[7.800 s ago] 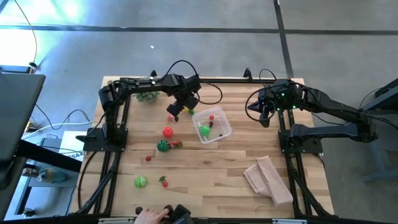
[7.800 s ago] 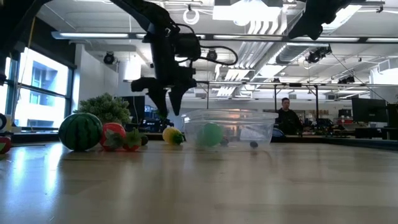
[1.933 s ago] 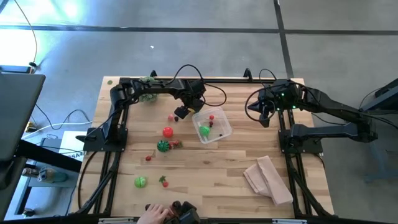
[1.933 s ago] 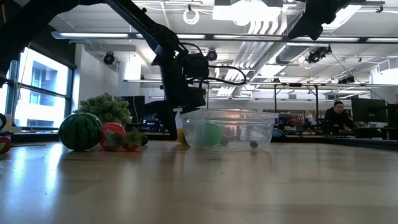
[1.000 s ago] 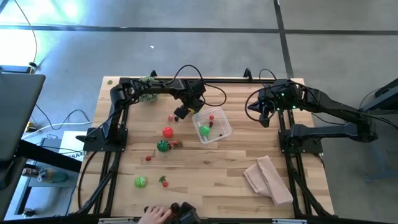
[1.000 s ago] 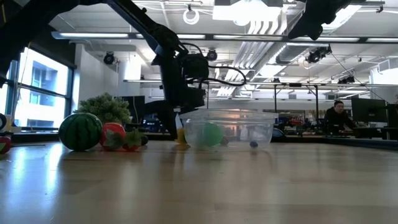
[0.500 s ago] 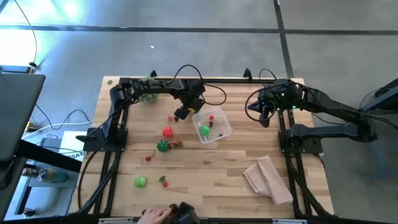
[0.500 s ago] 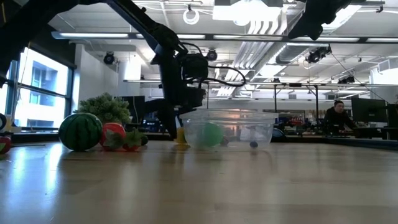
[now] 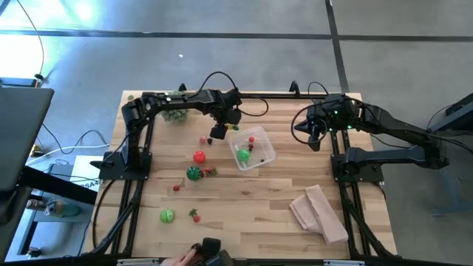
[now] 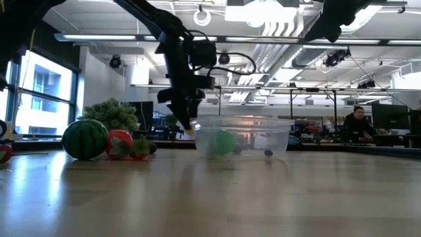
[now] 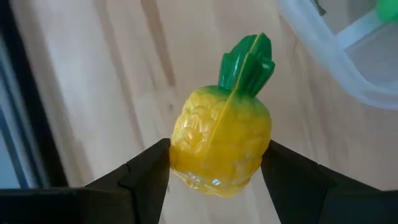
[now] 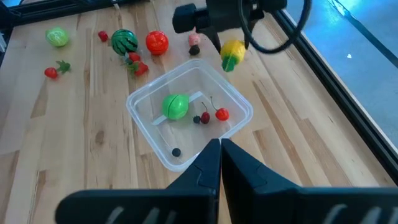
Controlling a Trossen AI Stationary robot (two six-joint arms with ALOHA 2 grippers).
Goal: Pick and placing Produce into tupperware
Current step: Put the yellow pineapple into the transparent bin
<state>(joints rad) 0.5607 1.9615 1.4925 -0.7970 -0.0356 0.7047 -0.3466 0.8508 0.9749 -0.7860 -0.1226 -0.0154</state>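
Beside tupperware (image 9: pixel 252 148) | left hand (image 11: pixel 214 163) grips pineapple (image 11: pixel 222 145), base hidden | right hand (image 12: pixel 219 144) seemingly clenched

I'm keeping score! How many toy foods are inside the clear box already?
5: a green fruit, a dark cherry beside a red cherry, and two small dark berries, one by the dark cherry and one near the tupperware rim. Tiny ones may be hidden.

Bright, even overhead light on wooden table (image 9: pixel 251 199); shadows soft, short. Strong glare patch on grey floor (image 9: pixel 81 15) at high view's upper left corner. Low view backlit: ceiling lamps (image 10: pixel 263 10) blown out, left arm (image 10: pixel 177 59) near-silhouette, near tabletop blurred, sheen. Left wrist view: pineapple (image 11: pixel 221 140) sharp, glossy highlights; background soft.
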